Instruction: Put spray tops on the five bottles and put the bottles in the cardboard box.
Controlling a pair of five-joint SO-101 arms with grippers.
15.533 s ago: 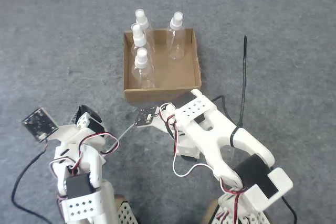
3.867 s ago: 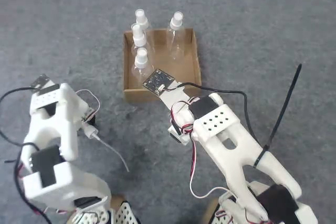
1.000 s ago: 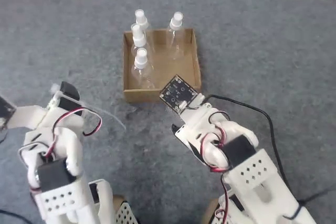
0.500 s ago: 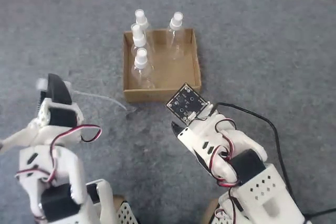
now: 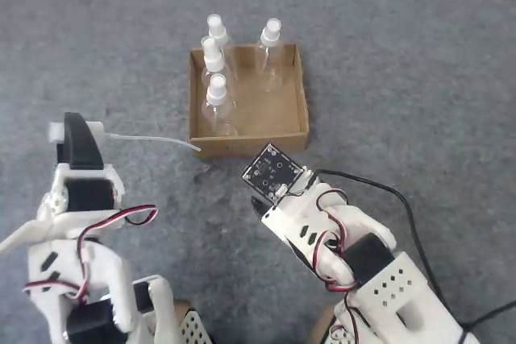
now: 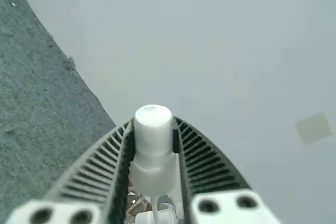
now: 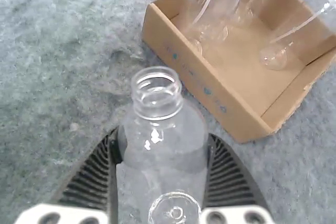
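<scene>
From above: the left arm (image 5: 81,223) is folded up at the near-left corner, with the left gripper (image 5: 72,136) raised and clamped on a spray top (image 5: 58,130). Its thin tube (image 5: 153,141) sticks out sideways toward the cardboard box (image 5: 250,145). Four capped bottles (image 5: 218,106) are standing in the box. The right arm (image 5: 339,227) leans forward, wrist just short of the box's front wall.

Left wrist cam: jaws closed snug on the spray top's neck, aimed up at a plain wall.

Right wrist cam: the right gripper (image 7: 161,145) is pinching an open-necked bottle (image 7: 160,124), no cap on it, held over the grey carpet (image 7: 63,51) just beside the box.
</scene>
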